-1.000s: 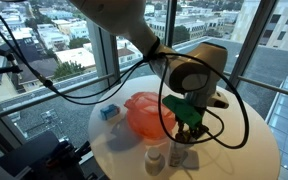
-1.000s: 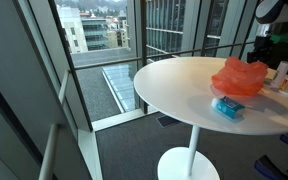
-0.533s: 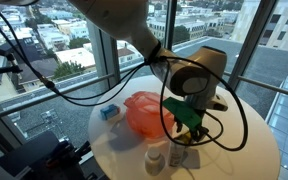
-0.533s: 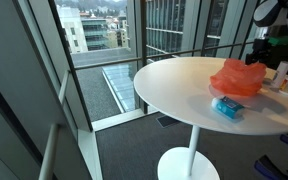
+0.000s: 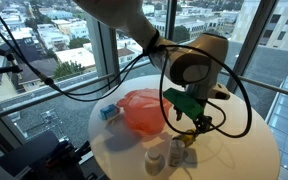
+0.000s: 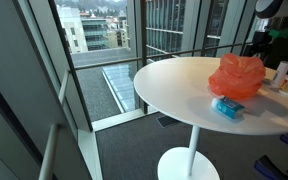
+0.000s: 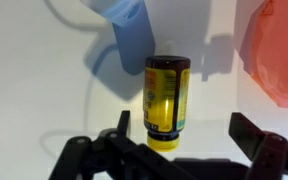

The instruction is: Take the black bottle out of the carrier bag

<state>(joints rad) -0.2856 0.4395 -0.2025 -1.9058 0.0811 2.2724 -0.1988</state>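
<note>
The black bottle (image 7: 166,95), dark with a yellow label and a yellow cap, lies on its side on the white table (image 7: 44,90), beside the orange carrier bag (image 7: 281,50). My gripper (image 7: 184,125) hovers over it, open, with one finger on each side of the cap and neither touching it. In an exterior view the gripper (image 5: 195,130) hangs a little above the bottle (image 5: 178,152), which lies free in front of the bag (image 5: 144,112).
A small white bottle (image 5: 154,160) stands beside the black one near the table's front edge. A blue packet (image 5: 108,112) lies left of the bag. The round table (image 6: 174,90) stands on a single pedestal, close to tall windows. Cables hang around the arm.
The jaws have gone from shut on the bottle to wide open. The gripper has risen slightly, leaving the bottle lying on the table.
</note>
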